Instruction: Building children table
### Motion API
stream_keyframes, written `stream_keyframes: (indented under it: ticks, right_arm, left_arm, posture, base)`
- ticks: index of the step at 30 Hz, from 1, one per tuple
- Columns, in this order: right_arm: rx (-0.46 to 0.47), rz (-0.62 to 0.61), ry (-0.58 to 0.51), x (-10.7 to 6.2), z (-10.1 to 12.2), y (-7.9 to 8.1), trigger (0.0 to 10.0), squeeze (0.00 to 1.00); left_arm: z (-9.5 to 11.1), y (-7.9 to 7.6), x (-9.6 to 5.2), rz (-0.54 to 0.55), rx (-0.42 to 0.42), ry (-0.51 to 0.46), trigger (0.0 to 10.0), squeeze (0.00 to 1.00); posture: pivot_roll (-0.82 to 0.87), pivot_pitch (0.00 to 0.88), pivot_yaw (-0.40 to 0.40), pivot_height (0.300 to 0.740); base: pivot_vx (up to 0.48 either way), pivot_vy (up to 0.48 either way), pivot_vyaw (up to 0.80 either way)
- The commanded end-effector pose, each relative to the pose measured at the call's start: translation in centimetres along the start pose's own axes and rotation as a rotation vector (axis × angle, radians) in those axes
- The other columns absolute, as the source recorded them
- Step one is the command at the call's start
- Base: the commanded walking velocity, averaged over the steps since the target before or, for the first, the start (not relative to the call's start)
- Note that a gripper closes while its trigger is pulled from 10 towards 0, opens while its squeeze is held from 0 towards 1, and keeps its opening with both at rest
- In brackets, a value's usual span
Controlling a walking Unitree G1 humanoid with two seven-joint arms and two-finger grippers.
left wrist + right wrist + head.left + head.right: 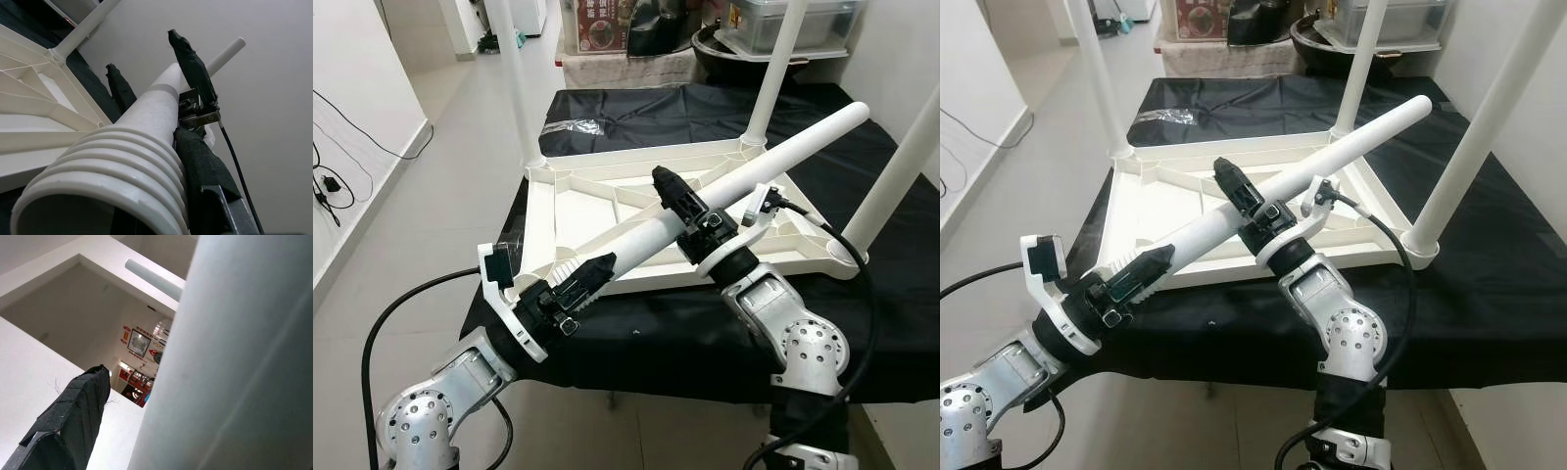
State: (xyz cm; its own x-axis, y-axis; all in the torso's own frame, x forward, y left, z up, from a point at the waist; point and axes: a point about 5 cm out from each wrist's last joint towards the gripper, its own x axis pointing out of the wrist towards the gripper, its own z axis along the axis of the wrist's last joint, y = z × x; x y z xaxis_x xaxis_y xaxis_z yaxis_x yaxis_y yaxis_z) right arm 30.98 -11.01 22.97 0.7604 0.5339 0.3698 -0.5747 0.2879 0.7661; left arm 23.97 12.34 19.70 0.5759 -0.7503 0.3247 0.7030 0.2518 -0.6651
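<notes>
Two grippers are at one white table leg.
The left gripper clamps the leg's ridged end, and the right gripper is open around its middle, above the upside-down white tabletop on the black-covered counter.

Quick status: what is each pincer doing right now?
Left pincer: shut on the white table leg, at its threaded end.
Right pincer: open around the same table leg, at mid-length.

Head pair: high, facing down — both share the upturned white plastic tabletop.
Wrists: close, looking up along the long white plastic leg tube.
</notes>
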Motion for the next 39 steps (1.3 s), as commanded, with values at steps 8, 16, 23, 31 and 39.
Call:
stream_keyframes:
  ticks: [8, 16, 23, 31, 39]
  right_arm:
    - [0.001, 0.024, 0.038, 0.1, -0.9, 0.6, 10.0, 0.00]
    - [0.003, 0.013, 0.026, 0.2, -1.0, 0.7, 0.0, 0.00]
    - [0.001, 0.005, 0.008, 0.4, -0.8, 0.7, 0.0, 0.00]
    - [-0.003, -0.007, -0.007, 0.5, -0.5, 0.6, 0.0, 0.00]
    - [-0.005, -0.006, -0.026, 0.6, 0.0, 0.6, 0.0, 0.00]
  left_arm:
    - [-0.4, 0.0, 0.2, -0.013, -0.006, 0.036, 10.0, 0.00]
    - [-0.5, 0.0, 0.4, -0.017, -0.002, 0.037, 10.0, 0.00]
    - [-0.5, 0.1, 0.4, -0.016, -0.001, 0.034, 10.0, 0.00]
    - [-0.7, 0.1, 0.5, -0.019, -0.007, 0.039, 10.0, 0.00]
    - [-1.2, 0.9, 0.2, 0.036, -0.042, 0.081, 10.0, 0.00]
  posture:
    - [0.08, 0.075, -0.019, 0.740]
    - [0.08, 0.080, -0.020, 0.740]
    - [0.08, 0.081, -0.018, 0.740]
    - [0.08, 0.083, -0.018, 0.740]
    - [0.08, 0.079, -0.016, 0.740]
  base:
    - [0.000, 0.000, 0.00]
    - [0.000, 0.000, 0.00]
    - [0.000, 0.000, 0.00]
    - [0.000, 0.000, 0.00]
    - [0.000, 0.000, 0.00]
